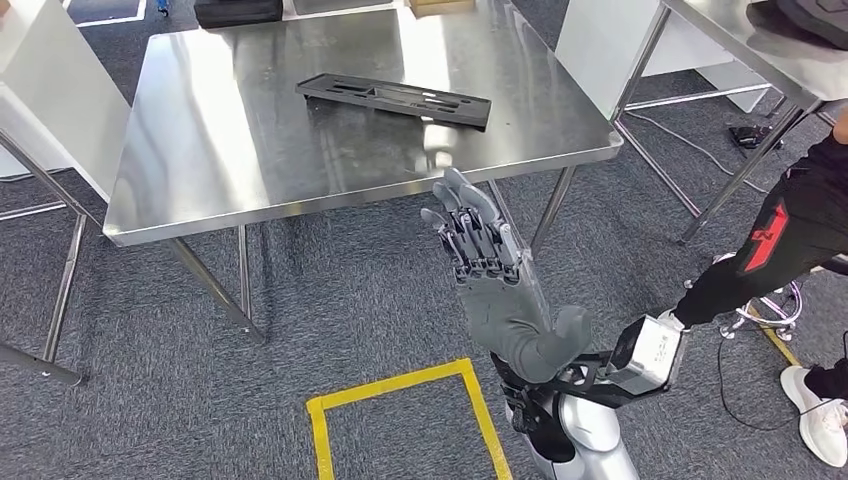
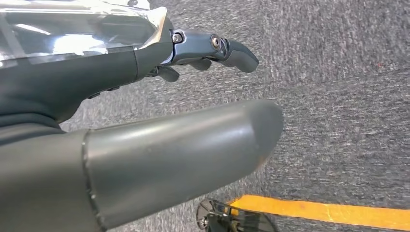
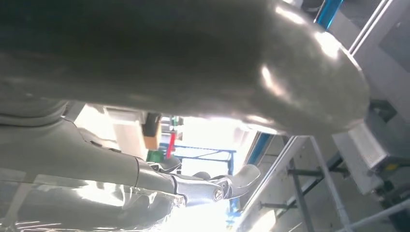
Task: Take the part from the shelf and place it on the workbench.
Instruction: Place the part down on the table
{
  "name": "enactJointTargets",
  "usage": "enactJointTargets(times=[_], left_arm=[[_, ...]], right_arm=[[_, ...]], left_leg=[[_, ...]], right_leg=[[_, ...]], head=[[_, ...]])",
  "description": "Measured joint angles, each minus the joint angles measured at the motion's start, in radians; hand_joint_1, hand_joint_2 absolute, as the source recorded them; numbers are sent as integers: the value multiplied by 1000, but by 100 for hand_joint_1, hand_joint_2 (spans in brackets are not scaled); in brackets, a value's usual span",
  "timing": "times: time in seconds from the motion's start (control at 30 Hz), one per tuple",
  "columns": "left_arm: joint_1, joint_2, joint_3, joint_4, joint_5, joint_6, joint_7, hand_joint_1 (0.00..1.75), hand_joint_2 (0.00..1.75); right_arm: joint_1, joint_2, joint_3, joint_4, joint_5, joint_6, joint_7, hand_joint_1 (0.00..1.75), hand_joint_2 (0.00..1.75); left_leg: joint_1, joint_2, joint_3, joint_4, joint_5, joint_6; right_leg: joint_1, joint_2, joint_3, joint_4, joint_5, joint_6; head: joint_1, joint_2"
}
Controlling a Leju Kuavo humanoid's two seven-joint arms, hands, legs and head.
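Lying flat on the steel bench (image 1: 230, 150), toward its far middle, the long black slotted part (image 1: 395, 100) rests apart from any hand in the head view. The right hand (image 1: 490, 270) is raised in front of the bench's near edge, fingers straight and spread, holding nothing. A yellow taped square (image 1: 400, 420) marks the grey carpet (image 1: 300, 300) below. At the right, a person's leg (image 1: 770, 250) in black with a red patch stands near a second bench (image 1: 740, 40).

From the left wrist, the left hand (image 2: 159, 121) hangs above the carpet, its thick thumb (image 2: 183, 154) and dark fingers (image 2: 227, 48) apart with nothing between them; a yellow tape line (image 2: 329, 210) runs nearby.

From the right wrist, the right hand's thumb (image 3: 217, 63) looms large, with one finger (image 3: 232, 181) extended and nothing held; metal table legs (image 3: 300, 188) show behind.
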Motion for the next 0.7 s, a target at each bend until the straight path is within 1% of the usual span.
enactJointTargets(times=[0.03,0.07,0.1,0.13,0.17,0.2,0.23,0.27,0.3,0.33,0.37,0.4,0.43,0.47,0.5,0.53,0.57,0.6,0.63,0.67,0.7], left_arm=[[0,0,0,0,0,-2,0,0,0],[0,-1,0,0,1,-3,1,0,0],[1,-1,0,0,1,-4,1,0,0],[2,-1,0,0,1,-4,2,0,0],[3,-2,1,0,2,-4,2,0,0],[3,-2,1,0,2,-4,3,0,0],[3,-2,1,0,2,-4,3,0,0],[4,-3,1,1,2,-5,3,0,0],[4,-3,1,1,2,-6,3,0,0],[4,-3,2,1,2,-7,3,0,0],[4,-4,2,1,2,-7,3,0,0],[4,-4,2,1,2,-7,2,0,0],[4,-6,2,1,1,-7,2,0,0],[4,-6,2,1,1,-7,2,0,0],[4,-7,2,1,1,-7,1,0,0],[4,-8,2,1,0,-7,1,0,0],[3,-9,2,1,0,-7,1,0,0],[2,-9,2,1,-1,-8,1,0,0],[1,-9,2,1,-1,-8,1,0,0],[1,-9,2,1,-1,-8,0,0,0],[2,-8,2,1,-1,-9,0,0,0]], right_arm=[[1,0,0,-3,3,0,-1,0,0],[2,0,0,-4,5,0,-2,0,0],[3,-1,0,-5,8,0,-2,0,0],[3,-2,0,-6,9,0,-3,0,0],[3,-2,0,-7,10,0,-4,0,0],[4,-3,0,-7,11,0,-5,0,0],[5,-3,0,-7,11,0,-5,0,0],[7,-4,0,-7,11,0,-5,0,0],[10,-4,0,-7,11,0,-6,0,0],[12,-6,0,-7,11,0,-6,0,0],[13,-6,0,-7,12,0,-6,0,0],[14,-7,0,-9,12,0,-7,0,0],[13,-8,0,-11,13,0,-8,0,0],[13,-8,0,-13,13,-1,-9,0,0],[13,-8,0,-14,14,-1,-10,0,0],[14,-9,0,-15,14,-2,-11,0,0],[15,-10,0,-16,14,-3,-12,0,0],[16,-11,-1,-17,14,-3,-13,0,0],[17,-11,-1,-18,15,-3,-14,0,0],[18,-11,-1,-19,16,-3,-15,0,0],[19,-10,-2,-19,17,-3,-16,0,0]], left_leg=[[-5,0,12,-26,-15,12],[-6,3,7,-31,-14,26],[-7,8,1,-32,-7,38],[-7,15,-6,-35,1,50],[-7,22,-15,-36,10,60],[-9,28,-24,-36,16,66],[-11,35,-32,-35,23,68],[-14,42,-40,-35,28,69],[-15,49,-46,-34,33,69],[-16,57,-50,-34,36,68],[-16,65,-51,-34,38,67],[-17,73,-49,-34,40,65],[-19,81,-47,-33,41,62],[-21,89,-46,-33,42,59],[-23,96,-45,-33,44,54],[-25,103,-46,-33,46,49],[-25,109,-46,-34,47,44],[-23,102,-48,-30,42,39],[-21,84,-55,-14,28,34],[-19,58,-71,21,3,29],[-18,30,-96,78,-30,26]], right_leg=[[0,0,-5,2,7,8],[1,1,-8,2,14,16],[0,3,-16,9,13,21],[-2,6,-30,32,-1,21],[-2,8,-51,78,-28,19],[-3,10,-79,143,-66,14],[-3,11,-105,215,-102,12],[-3,11,-122,273,-128,13],[-3,11,-122,299,-140,17],[-3,10,-98,279,-137,22],[-2,5,-53,219,-121,27],[-1,-10,3,136,-104,29],[5,-27,51,61,-90,26],[10,-39,81,9,-81,20],[16,-45,93,-15,-78,13],[20,-39,91,-17,-76,6],[17,-27,88,-20,-71,0],[12,-18,87,-23,-67,-7],[6,-9,86,-26,-62,-15],[-1,-1,85,-30,-58,-22],[-3,7,83,-30,-55,-26]], head=[[1,0],[1,0],[2,0],[3,0],[4,0],[5,0],[6,0],[6,0],[6,0],[6,0],[6,0],[6,0],[6,0],[6,0],[5,0],[5,0],[5,0],[4,0],[4,0],[4,0],[3,0]])
